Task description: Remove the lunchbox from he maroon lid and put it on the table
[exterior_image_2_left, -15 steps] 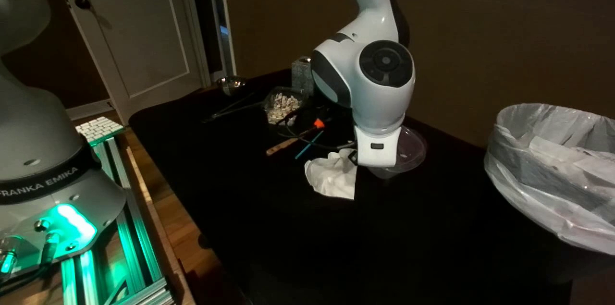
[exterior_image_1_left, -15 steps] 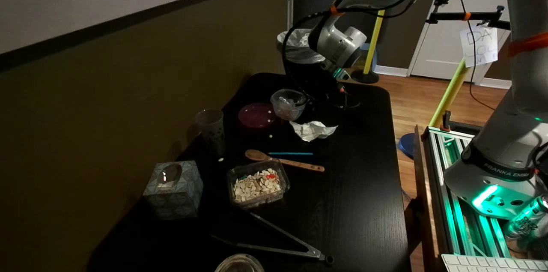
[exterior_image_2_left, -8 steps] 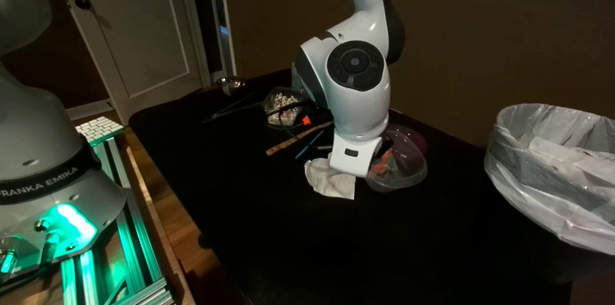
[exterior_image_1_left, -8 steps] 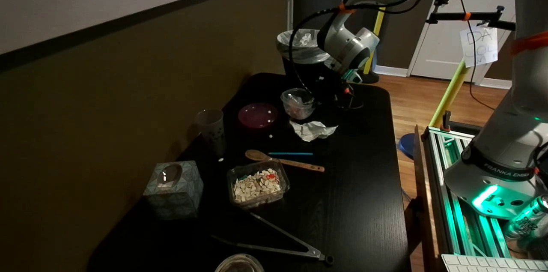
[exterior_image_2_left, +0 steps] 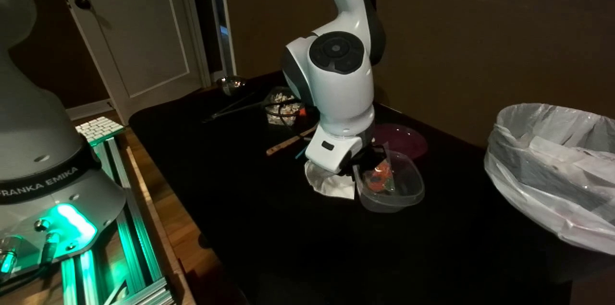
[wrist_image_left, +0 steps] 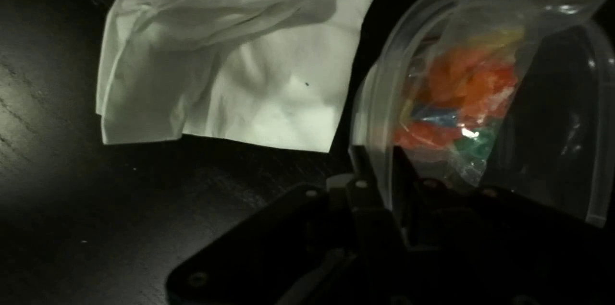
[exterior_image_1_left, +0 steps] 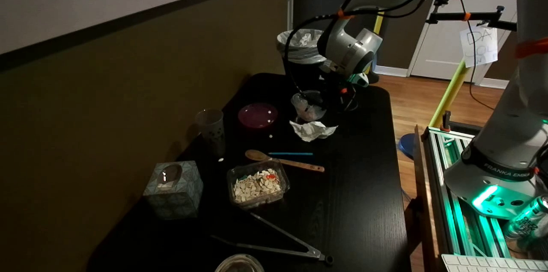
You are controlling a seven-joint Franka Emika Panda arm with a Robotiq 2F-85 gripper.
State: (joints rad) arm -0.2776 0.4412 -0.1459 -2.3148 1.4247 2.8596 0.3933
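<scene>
Claw (wrist_image_left: 378,151) narrow, pinching one wall of the tub (exterior_image_2_left: 406,181), bag (wrist_image_left: 461,89) inside. Tub just beside napkin (wrist_image_left: 235,65), on or just above table (exterior_image_1_left: 355,177), can't tell: ease down, base level, before letting go. Beyond, apart from it: maroon lid (exterior_image_1_left: 257,116).

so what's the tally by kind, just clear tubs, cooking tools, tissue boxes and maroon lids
Clear tubs: 2 (lunchbox, rectangular tub)
Cooking tools: 2 (wooden spoon, tongs)
Tissue box: 1
Maroon lid: 1
Total: 6
</scene>
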